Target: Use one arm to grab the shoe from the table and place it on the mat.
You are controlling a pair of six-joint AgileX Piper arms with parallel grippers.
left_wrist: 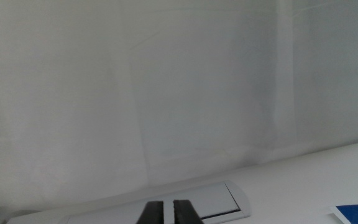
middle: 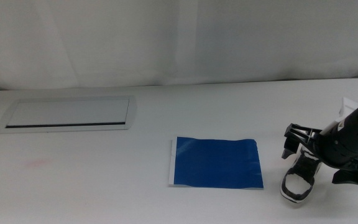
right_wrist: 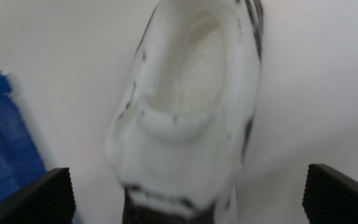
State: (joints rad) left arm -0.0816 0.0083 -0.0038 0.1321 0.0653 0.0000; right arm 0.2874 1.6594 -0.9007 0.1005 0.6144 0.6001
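The shoe, a small black-and-white sneaker, lies on the white table just right of the mat, apart from it, with its white toe toward the camera. The mat is a deep-blue sheet with a white strip on its left edge. My right gripper comes in from the right and hangs over the shoe. In the right wrist view the shoe is close and blurred, and my right gripper stands open with one jaw on each side of it. My left gripper waits shut at the table's front left.
A long pale grey framed panel lies at the back left of the table. A faint pink smudge marks the tabletop at the left. A white curtain closes off the far edge.
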